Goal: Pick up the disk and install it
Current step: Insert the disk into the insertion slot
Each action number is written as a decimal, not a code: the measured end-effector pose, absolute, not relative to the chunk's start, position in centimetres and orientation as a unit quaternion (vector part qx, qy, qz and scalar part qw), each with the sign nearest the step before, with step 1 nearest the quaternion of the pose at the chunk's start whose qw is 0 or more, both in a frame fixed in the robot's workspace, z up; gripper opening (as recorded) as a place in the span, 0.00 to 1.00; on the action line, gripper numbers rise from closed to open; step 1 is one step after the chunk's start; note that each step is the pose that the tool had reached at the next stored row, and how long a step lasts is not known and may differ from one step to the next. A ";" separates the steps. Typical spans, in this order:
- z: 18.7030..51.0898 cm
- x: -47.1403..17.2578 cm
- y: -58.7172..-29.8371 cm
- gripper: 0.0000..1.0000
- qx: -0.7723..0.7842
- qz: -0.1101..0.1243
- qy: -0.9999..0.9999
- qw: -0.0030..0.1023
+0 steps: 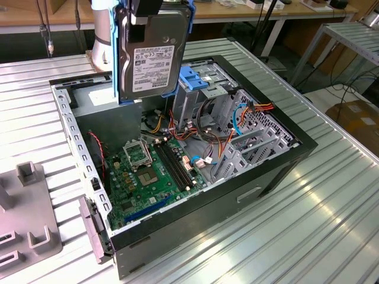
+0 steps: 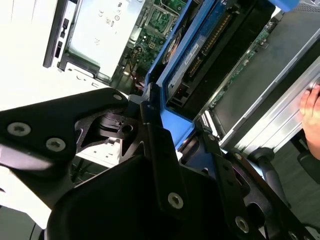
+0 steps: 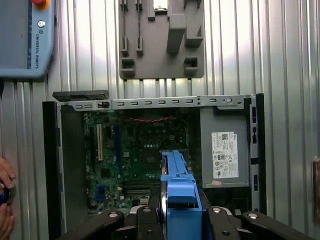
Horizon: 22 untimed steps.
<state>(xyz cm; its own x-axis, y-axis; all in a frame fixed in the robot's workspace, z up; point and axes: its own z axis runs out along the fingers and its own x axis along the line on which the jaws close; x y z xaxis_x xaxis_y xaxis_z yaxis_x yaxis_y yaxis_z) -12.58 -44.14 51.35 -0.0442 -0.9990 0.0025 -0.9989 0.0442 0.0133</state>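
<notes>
One disk (image 1: 151, 53) — upright in gripper (image 1: 145, 12)

Showing matt grey metal and paper label (image 1: 151, 64) on disk (image 1: 148, 29), smooth blue plastic on bracket (image 3: 180, 172), glossy ribbed metal on table (image 1: 308, 225) around case (image 1: 195, 232).

I see a silver-grey arm (image 1: 99, 32) with a light-blue cap (image 1: 102, 3) and a black gripper (image 2: 180, 130) whose angular links (image 2: 65, 125) carry silver screws (image 2: 174, 200).
</notes>
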 end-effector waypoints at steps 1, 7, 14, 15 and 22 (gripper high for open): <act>51.4 -12.5 -44.2 0.37 0.691 -0.004 -0.723 0.006; 51.3 -12.1 -44.7 0.37 0.691 -0.004 -0.723 0.005; 51.3 -11.6 -45.3 0.37 0.691 -0.004 -0.723 0.005; 51.3 -11.6 -45.4 0.37 0.691 -0.004 -0.723 0.005; 51.3 -11.2 -45.9 0.37 0.691 -0.004 -0.723 0.005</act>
